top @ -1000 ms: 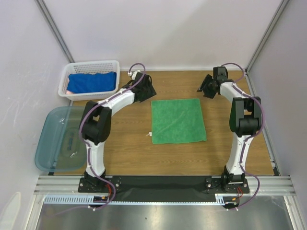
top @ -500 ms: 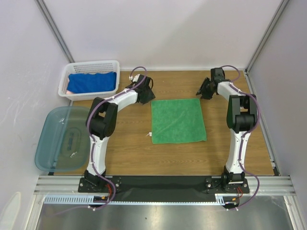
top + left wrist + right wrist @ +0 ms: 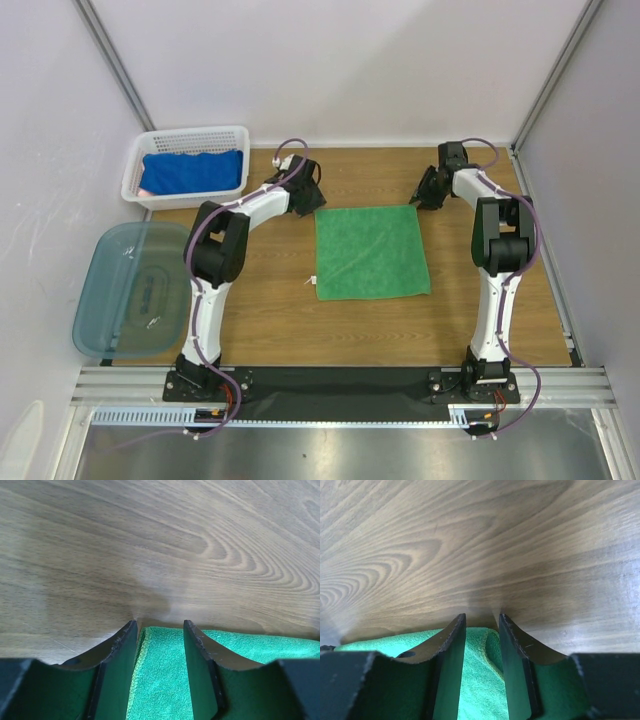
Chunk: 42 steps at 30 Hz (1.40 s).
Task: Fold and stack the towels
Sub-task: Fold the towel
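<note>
Both arms have come in over the last second. The left tool (image 3: 306,198) now sits on the far-left corner of the green towel (image 3: 371,252), and the right tool (image 3: 426,190) on its far-right corner. The towel itself has not shifted; it lies flat mid-tabletop (image 3: 260,300).

Both tools have narrowed but are not closed. In each wrist view the 2 fingers (image 3: 120,645) straddle a corner with a gap between them, the hem lying in it, nothing pinched yet. I judge this the start of fold 1: grip both far corners, then carry them toward the near edge.

Bare wood lies beyond the far hem and between the near hem and the arm bases, so there is room to pull over. The basket (image 3: 186,133), holding the blue towel (image 3: 193,171), and the tub (image 3: 110,300) stand well apart to the left.
</note>
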Motion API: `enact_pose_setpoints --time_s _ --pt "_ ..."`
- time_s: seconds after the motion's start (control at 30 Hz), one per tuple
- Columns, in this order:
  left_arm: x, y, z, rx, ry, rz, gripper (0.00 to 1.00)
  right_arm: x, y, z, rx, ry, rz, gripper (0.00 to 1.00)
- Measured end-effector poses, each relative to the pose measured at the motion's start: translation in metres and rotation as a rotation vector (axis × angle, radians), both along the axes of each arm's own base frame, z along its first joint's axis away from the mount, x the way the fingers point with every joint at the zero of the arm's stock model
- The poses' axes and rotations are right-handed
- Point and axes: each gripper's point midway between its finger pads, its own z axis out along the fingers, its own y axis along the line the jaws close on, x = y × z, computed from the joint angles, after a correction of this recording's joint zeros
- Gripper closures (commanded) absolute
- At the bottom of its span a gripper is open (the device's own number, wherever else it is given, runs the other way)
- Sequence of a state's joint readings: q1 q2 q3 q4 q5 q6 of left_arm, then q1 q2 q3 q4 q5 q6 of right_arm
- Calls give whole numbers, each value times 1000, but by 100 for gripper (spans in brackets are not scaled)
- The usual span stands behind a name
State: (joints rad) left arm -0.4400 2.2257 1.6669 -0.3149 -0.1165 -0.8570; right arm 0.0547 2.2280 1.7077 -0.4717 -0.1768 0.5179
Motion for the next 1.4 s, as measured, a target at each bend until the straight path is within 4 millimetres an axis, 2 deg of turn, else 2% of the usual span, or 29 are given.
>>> enact_pose_setpoints --time_s 0.13,0.23,0.27,0.33,0.37,0.43,0.47,0.67,0.83,0.93,1.03,1.13,1.23,1.3,1.4 --pt "-1 0 -5 3 9 1 54 -4 2 -1 11 15 6 62" --pt "0 0 -5 -2 9 6 56 -8 3 -2 21 21 10 67" --pt "0 0 -5 -2 9 6 59 -8 3 -2 25 22 11 73" --pt "0 -1 -5 -3 11 8 70 -9 3 -2 30 25 14 81" --pt "0 -1 -6 -3 13 10 80 -10 4 -2 34 27 16 88" --pt "-1 0 -8 -1 18 14 96 -10 5 -2 38 28 19 95" --pt "-1 0 -8 1 19 14 100 -10 5 -2 40 27 20 100" --pt "0 -1 -8 16 1 -15 100 -10 6 3 59 19 27 100" --pt "-4 2 -3 30 -53 -65 100 -12 6 23 68 -17 35 100" --pt "-13 3 12 24 -104 -110 100 -16 5 43 73 -57 47 100" --pt "-19 2 41 3 -188 -152 100 -22 3 61 76 -95 56 100" --pt "-30 2 73 -25 -288 -195 100 -36 -1 76 69 -127 68 100" --pt "-47 2 92 -43 -349 -242 100 -56 -5 84 61 -143 81 100" --pt "-64 1 95 -46 -370 -277 100 -73 -6 83 59 -137 85 100" --pt "-95 -2 87 -37 -362 -331 100 -101 -6 76 57 -107 87 100"
